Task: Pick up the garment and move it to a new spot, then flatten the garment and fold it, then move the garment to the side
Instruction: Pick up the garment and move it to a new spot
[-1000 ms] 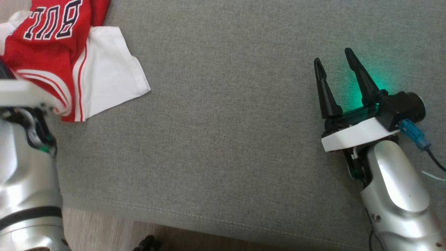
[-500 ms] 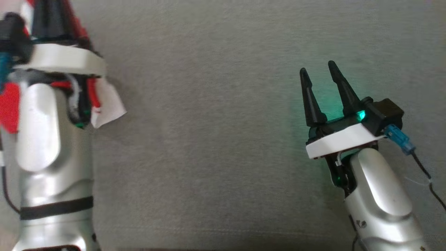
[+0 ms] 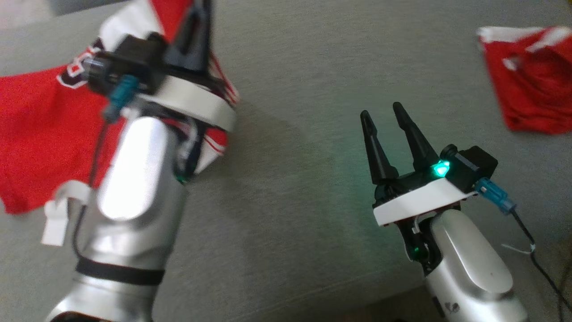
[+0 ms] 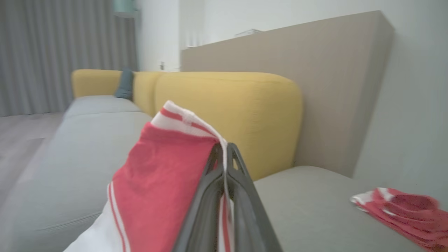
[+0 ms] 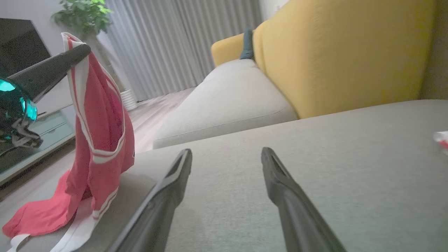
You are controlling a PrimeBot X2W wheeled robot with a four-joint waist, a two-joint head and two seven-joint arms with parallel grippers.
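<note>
Lifted since a second ago, the left gripper (image 4: 224, 154) now stands higher and nearer mid-cushion, its fingers pressed together on the striped trim of the jersey (image 3: 35, 134). From that pinch the cloth drapes toward eight o'clock, its long axis running down to the grey sofa cushion (image 3: 304, 134), where its lower part rests. At four o'clock from it, the right gripper (image 3: 382, 112) gapes wide and empty over bare cushion. I count one jersey, one smaller red-and-white bundle (image 3: 532, 80) at two o'clock, and two grippers.
</note>
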